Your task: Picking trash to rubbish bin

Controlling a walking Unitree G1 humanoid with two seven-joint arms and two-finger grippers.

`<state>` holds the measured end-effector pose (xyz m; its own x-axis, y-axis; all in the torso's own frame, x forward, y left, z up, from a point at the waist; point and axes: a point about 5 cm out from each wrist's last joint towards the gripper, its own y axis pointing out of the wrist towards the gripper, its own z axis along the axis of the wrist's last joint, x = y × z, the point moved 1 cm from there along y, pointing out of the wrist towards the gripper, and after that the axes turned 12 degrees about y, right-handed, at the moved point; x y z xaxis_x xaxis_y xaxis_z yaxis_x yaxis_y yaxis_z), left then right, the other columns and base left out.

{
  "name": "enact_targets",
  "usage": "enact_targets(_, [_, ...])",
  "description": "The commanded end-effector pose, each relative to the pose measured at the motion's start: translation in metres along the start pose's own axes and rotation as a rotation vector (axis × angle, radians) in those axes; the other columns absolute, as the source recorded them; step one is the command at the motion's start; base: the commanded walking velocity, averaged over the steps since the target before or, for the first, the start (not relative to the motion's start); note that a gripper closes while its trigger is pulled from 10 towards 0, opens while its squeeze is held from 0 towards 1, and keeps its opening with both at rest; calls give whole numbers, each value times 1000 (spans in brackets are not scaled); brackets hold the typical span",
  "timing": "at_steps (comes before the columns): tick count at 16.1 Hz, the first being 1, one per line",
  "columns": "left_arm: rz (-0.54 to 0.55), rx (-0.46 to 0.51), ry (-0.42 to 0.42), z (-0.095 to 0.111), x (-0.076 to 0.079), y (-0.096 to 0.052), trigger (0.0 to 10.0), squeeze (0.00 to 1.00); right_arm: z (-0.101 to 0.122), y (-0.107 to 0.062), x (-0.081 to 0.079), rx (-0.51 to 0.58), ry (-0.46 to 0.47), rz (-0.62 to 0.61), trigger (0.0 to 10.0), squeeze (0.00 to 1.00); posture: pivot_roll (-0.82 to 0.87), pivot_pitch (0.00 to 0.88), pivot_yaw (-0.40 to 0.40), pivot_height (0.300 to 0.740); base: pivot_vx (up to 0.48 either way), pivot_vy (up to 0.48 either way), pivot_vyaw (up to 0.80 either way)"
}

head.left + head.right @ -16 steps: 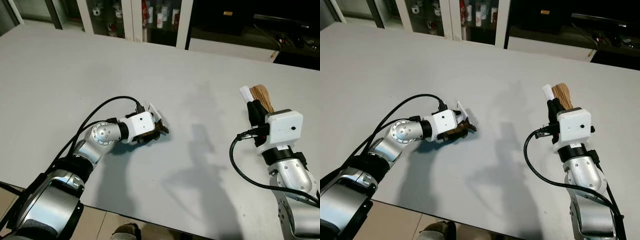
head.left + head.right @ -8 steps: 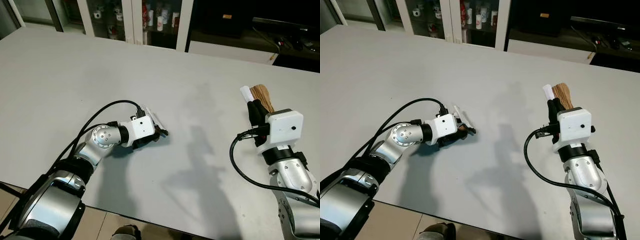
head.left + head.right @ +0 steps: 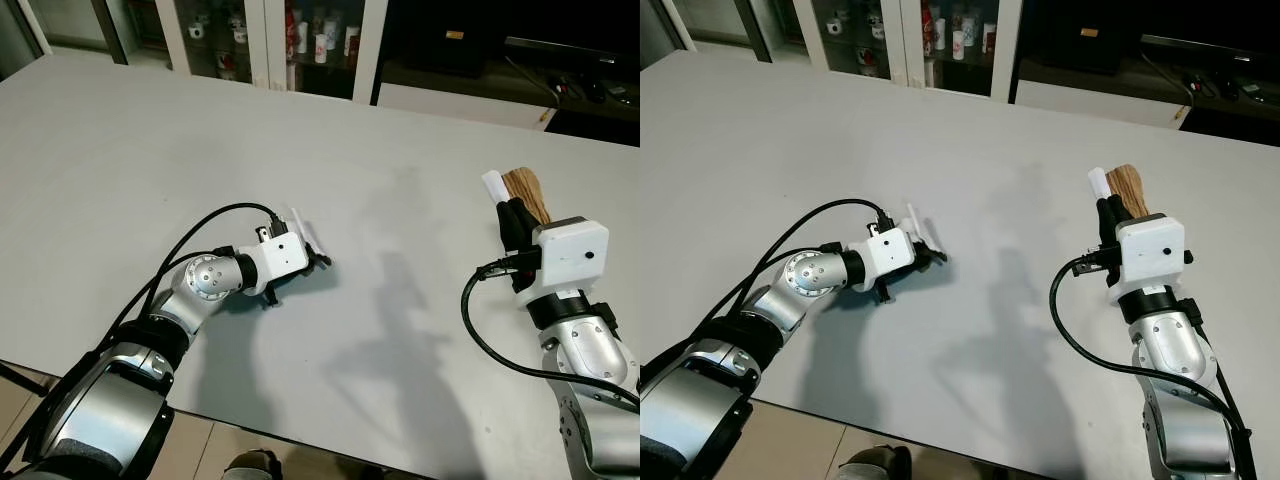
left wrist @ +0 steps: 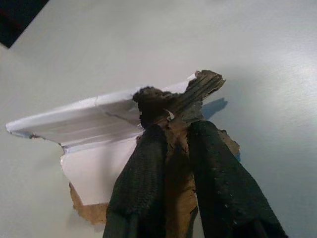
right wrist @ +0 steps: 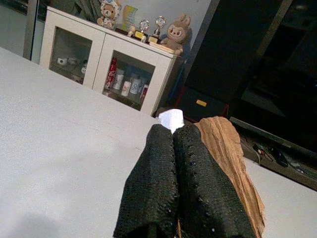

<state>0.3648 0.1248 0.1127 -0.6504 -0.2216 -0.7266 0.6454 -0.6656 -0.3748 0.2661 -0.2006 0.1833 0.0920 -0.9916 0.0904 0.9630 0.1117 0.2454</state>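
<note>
grey table (image 3: pixel 150 130), glass-door cabinet (image 5: pixel 109 74), plush toys (image 5: pixel 176 32)

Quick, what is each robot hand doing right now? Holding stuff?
Left gripper: shut on a torn scrap of cardboard, low on the table.
Right gripper: shut on a brown paper scrap, held up.

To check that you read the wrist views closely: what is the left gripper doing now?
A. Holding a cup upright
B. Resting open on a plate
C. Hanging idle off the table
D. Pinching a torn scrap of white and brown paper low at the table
D: the left gripper has its fingers closed on the paper scrap, low at the grey table.
</note>
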Motion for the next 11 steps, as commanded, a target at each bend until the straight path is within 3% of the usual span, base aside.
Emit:
enact_targets(1, [27,-16,1,-1,-3,0,0,0,1,0,7,5,-22,-22,10000,0,183,108,-28,740,0,0,0])
enact_targets(3, [166,-4,7,3,-18,-1,0,0,2,1,7,6,-24,-22,10000,0,183,108,-28,740,0,0,0])
enact_targets(5, [228,14,8,7,-24,-1,0,0,2,2,7,6,-25,-22,10000,0,183,108,-28,740,0,0,0])
enact_targets(6, [340,53,20,14,-36,-4,0,0,2,2,8,7,-27,-23,10000,0,180,104,-35,740,0,0,0])
enact_targets(9, [499,124,43,29,-54,-9,0,0,3,3,8,10,-29,-20,10000,0,180,104,-35,740,0,0,0])
enact_targets(11, [532,138,52,32,-58,-9,0,0,3,4,9,11,-30,-18,10000,0,183,98,-39,740,0,0,0])
